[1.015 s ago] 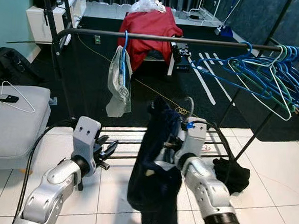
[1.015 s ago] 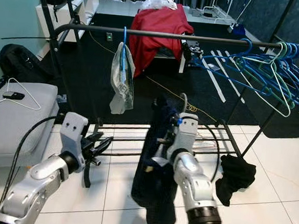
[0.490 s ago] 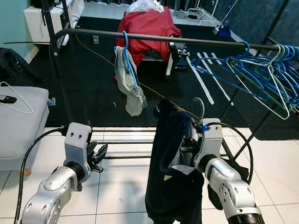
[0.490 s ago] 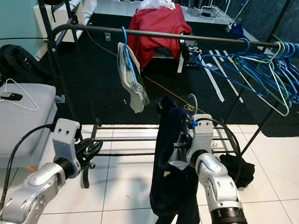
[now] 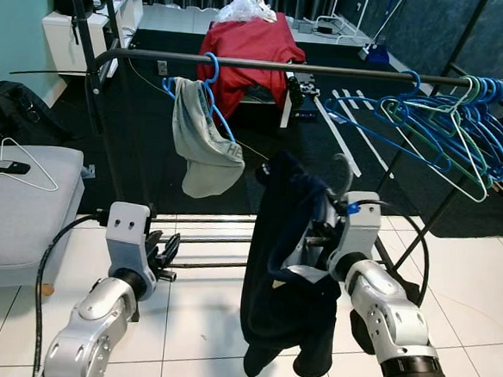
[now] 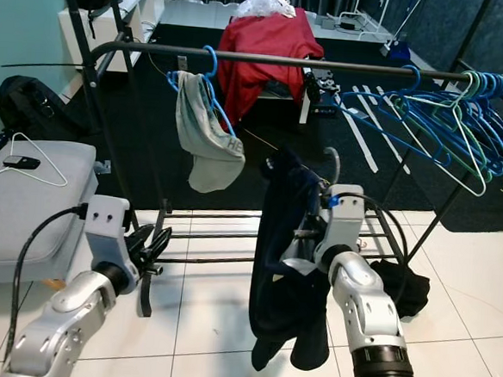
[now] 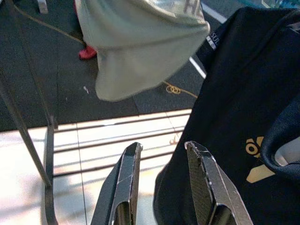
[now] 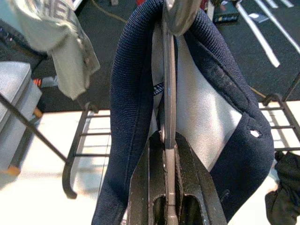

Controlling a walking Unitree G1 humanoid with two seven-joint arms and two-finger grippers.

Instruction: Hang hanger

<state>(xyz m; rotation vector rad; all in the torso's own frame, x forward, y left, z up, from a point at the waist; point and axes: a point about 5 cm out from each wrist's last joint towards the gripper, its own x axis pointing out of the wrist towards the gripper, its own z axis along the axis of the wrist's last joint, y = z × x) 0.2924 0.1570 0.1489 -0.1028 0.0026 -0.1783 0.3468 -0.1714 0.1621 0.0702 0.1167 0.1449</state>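
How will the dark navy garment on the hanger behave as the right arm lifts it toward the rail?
The navy garment looks floppy: it droops in loose folds well below the right gripper, so it will probably sway. The gripper is shut on the thin hanger, which may twist under the hanging weight. The grey garment hangs near on the rail; brushing seems possible.

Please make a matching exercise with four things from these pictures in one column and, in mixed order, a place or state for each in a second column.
1. grey garment
2. navy garment
3. white hanger
4. left gripper

A. lying on the grey cushion
B. held up by the right gripper
C. open, holding nothing
D. hanging on the rail from a blue hanger

Pairs: 1-D, 2-B, 3-A, 4-C
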